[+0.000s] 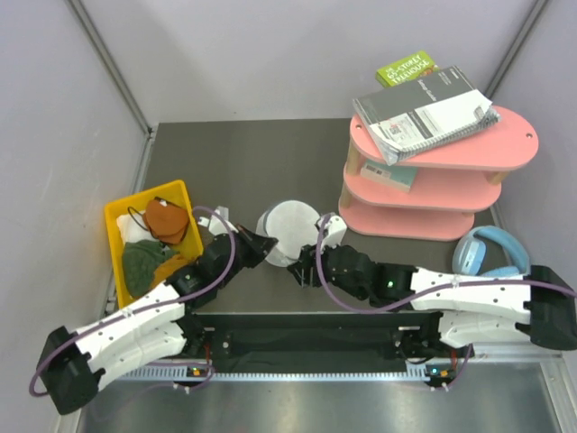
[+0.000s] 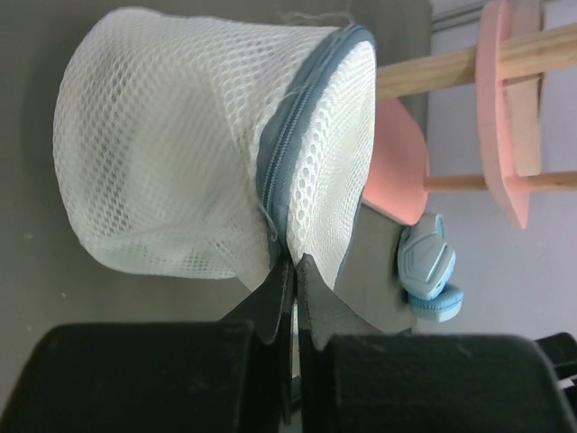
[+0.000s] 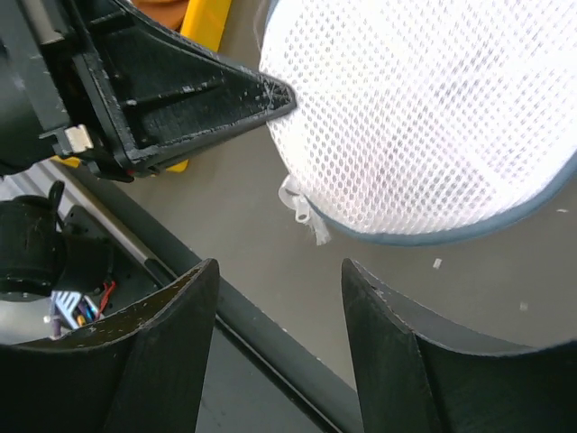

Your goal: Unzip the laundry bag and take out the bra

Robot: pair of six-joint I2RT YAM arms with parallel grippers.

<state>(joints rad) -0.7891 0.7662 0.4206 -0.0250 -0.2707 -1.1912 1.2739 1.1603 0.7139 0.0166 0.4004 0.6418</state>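
Observation:
The laundry bag point(image 1: 287, 227) is a white mesh dome with a grey-blue zipper line, sitting mid-table between both arms. In the left wrist view the bag point(image 2: 180, 153) takes up the upper left of the frame. My left gripper point(image 2: 294, 263) is shut on its rim at the zipper seam; it also shows in the top view point(image 1: 263, 244). My right gripper point(image 3: 278, 271) is open and empty just in front of the bag point(image 3: 424, 117). The white zipper pull point(image 3: 300, 209) hangs a little beyond the gripper's tips. The left gripper's fingers point(image 3: 198, 90) pinch the bag's left side. The bra is hidden.
A yellow bin point(image 1: 122, 221) at the left holds a rust-orange cloth point(image 1: 167, 219) and a dark green cloth point(image 1: 144, 262). A pink three-tier shelf point(image 1: 442, 180) with books stands at the back right. Pale blue headphones point(image 1: 491, 253) lie in front of it.

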